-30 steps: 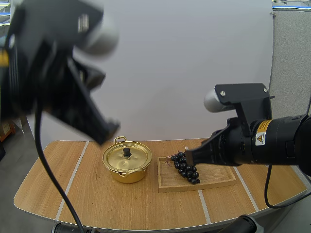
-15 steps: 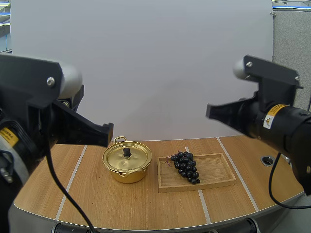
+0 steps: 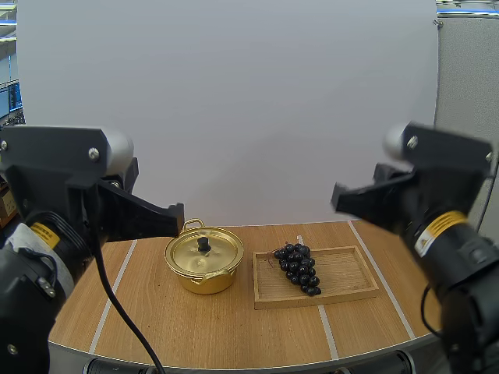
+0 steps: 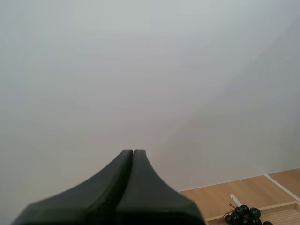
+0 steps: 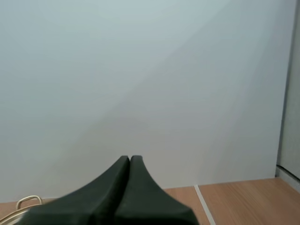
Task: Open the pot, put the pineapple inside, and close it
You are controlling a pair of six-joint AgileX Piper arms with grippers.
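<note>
Wearing its black-knobbed lid [image 3: 212, 255], the gold pot [image 3: 204, 280] sits closed.

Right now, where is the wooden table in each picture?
High view: table beneath pot and tray.
Left wrist view: table beyond left gripper, beside grapes.
Right wrist view: table beyond right gripper, by pot handle.
Shared landmark: white lines across the tabletop.
</note>
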